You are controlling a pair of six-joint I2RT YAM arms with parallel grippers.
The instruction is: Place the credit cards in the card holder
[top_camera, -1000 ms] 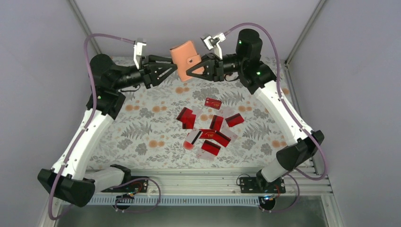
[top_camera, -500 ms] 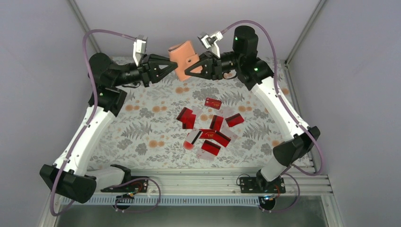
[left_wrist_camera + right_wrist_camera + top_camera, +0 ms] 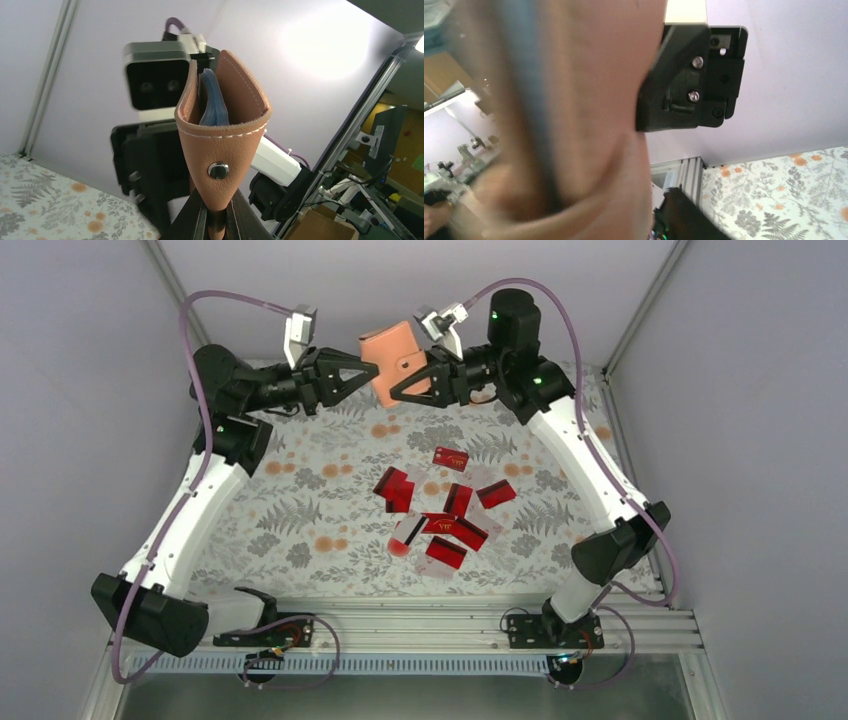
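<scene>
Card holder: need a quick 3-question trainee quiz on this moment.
1. True or false: the card holder rests on the table.
2. The red credit cards are: A inside the holder, B scattered on the table, C in one neat stack.
3. Fill in: in the left wrist view, the lining seen inside the holder is ___.

Key: 1 false, it is up in the air, its stud end pinched by the left fingers. 2 B. 3 blue.
</scene>
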